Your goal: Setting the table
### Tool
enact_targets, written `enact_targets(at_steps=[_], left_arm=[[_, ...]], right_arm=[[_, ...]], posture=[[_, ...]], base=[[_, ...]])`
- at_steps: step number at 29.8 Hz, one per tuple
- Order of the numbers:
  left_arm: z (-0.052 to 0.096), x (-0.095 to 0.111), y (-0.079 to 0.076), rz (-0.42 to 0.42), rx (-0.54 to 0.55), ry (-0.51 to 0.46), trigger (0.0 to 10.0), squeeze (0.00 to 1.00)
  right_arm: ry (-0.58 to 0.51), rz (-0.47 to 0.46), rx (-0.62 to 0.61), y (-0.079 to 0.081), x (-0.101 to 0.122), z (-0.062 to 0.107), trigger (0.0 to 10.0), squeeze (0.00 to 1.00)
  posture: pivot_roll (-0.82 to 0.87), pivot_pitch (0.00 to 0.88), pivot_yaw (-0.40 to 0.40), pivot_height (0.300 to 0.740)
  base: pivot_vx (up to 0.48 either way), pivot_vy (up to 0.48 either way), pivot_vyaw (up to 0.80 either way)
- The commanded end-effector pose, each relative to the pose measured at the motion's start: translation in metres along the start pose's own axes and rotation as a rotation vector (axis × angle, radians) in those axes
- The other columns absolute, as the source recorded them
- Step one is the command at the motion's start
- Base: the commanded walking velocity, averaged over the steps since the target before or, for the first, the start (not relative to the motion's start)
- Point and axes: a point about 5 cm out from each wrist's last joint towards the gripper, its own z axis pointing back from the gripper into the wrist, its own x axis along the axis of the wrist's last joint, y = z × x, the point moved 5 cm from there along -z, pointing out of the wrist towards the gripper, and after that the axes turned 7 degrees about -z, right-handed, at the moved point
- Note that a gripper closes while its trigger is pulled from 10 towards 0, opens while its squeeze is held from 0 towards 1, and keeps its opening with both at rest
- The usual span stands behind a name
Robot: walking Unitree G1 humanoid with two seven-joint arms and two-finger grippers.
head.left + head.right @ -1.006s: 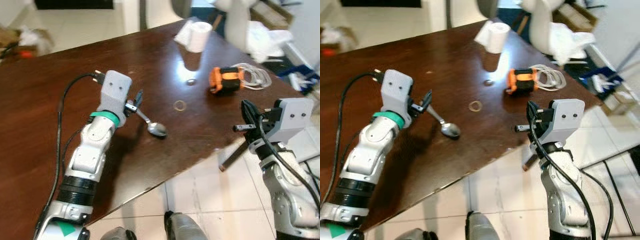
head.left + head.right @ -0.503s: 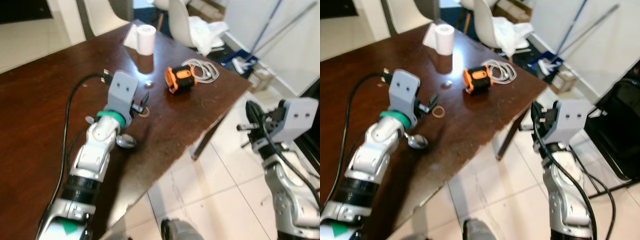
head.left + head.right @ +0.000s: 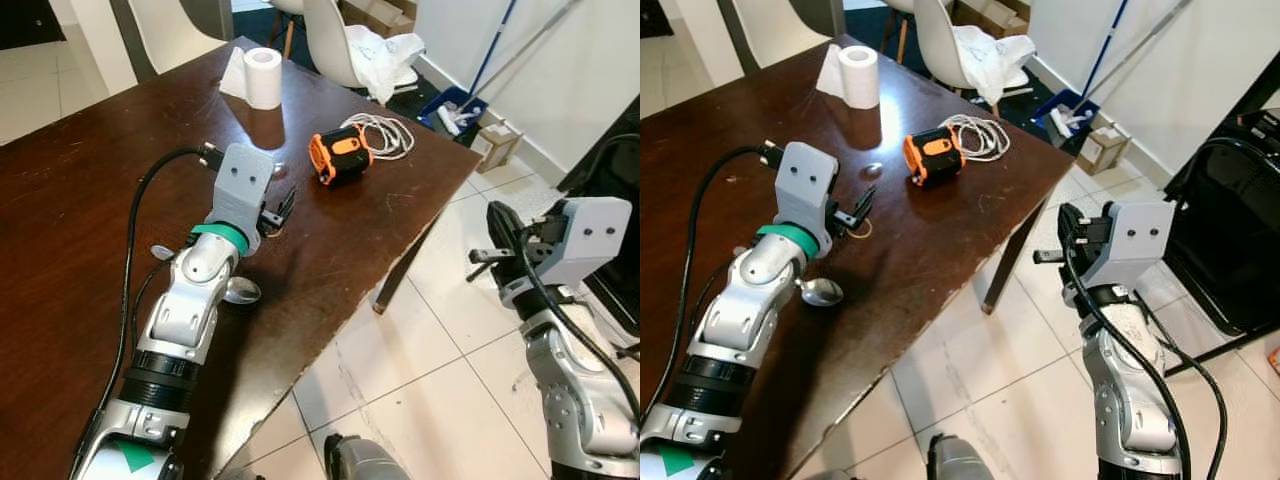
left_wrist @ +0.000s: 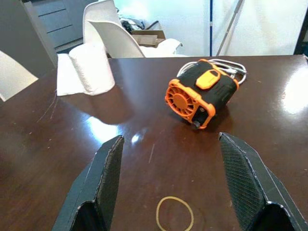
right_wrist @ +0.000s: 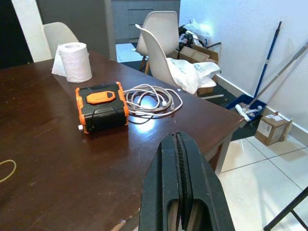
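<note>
Lying behind left gripper [image 3: 279, 210] jaws, spoon [image 3: 238, 289], apparently untouched

This is a dining corner in a lived-in home. A dark brown wooden tabletop [image 3: 80, 130] stands on a floor of pale tiles [image 3: 440, 380], with white moulded chairs [image 3: 335, 45] drawn up at its far side. A roll of paper towel [image 3: 265, 77] sits near the far edge, and a spoon [image 3: 820, 291] lies nearer. Household clutter gathers to the far right: a crumpled white bag [image 3: 385, 50] on a chair, cardboard boxes [image 3: 497, 145] by the white wall, and a blue-handled mop [image 3: 480, 70] leaning there. Grey cabinets [image 5: 139, 19] stand farther back.
</note>
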Motion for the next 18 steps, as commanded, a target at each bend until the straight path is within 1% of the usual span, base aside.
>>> enact_targets(at_steps=[1,18], left_arm=[[-0.0003,-0.0046,-0.0025,-0.003,-0.007,0.017,10.0,0.00],[-0.0019,-0.0037,-0.0037,-0.001,-0.012,0.015,10.0,0.00]], right_arm=[[0.007,0.005,-0.011,-0.0031,-0.0015,0.0006,10.0,0.00],[0.005,0.000,-0.016,-0.0037,-0.0010,0.0000,10.0,0.00]], posture=[[-0.02,0.000,0.035,0.740],[-0.03,0.000,0.037,0.740]], base=[[0.000,0.000,0.00],[0.000,0.000,0.00]])
